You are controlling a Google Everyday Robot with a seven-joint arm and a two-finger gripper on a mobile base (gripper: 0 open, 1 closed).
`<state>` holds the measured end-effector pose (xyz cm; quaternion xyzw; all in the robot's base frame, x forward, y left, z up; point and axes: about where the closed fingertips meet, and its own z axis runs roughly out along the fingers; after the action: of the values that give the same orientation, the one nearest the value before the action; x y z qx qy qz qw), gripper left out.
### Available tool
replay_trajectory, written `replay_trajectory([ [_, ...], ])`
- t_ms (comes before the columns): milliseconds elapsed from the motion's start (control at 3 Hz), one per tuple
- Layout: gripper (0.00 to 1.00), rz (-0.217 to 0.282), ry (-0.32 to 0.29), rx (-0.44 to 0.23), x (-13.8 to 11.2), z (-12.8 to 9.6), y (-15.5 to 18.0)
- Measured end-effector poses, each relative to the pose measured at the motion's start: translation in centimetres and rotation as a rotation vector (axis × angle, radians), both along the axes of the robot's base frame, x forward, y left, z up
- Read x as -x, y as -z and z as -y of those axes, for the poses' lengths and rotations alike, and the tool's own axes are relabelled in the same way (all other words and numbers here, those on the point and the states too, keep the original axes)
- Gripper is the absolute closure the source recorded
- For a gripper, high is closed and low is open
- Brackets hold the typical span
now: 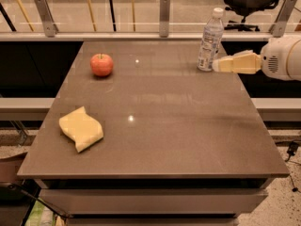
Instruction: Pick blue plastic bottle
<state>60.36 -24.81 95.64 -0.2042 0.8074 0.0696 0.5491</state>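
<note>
The blue plastic bottle [210, 40] stands upright near the far right corner of the brown table [155, 107]. It is clear with a white cap and a white label. My gripper [217, 65] comes in from the right edge of the view, its pale yellow fingers pointing left. Its tip is right beside the bottle's base, on the bottle's right side. The white arm body sits behind it at the right edge.
A red apple [101, 64] sits at the far left of the table. A yellow sponge [81, 128] lies near the front left. A glass railing with metal posts [164, 15] runs behind the table. An office chair [249, 1] stands beyond it.
</note>
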Motion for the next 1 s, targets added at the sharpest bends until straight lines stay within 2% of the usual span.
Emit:
replay_trajectory([
  [333,0.00,0.028,0.004,-0.079,-1.9,-0.8,0.6],
  [1000,0.00,0.091,-0.015,-0.160,-6.8,-2.1,1.3],
])
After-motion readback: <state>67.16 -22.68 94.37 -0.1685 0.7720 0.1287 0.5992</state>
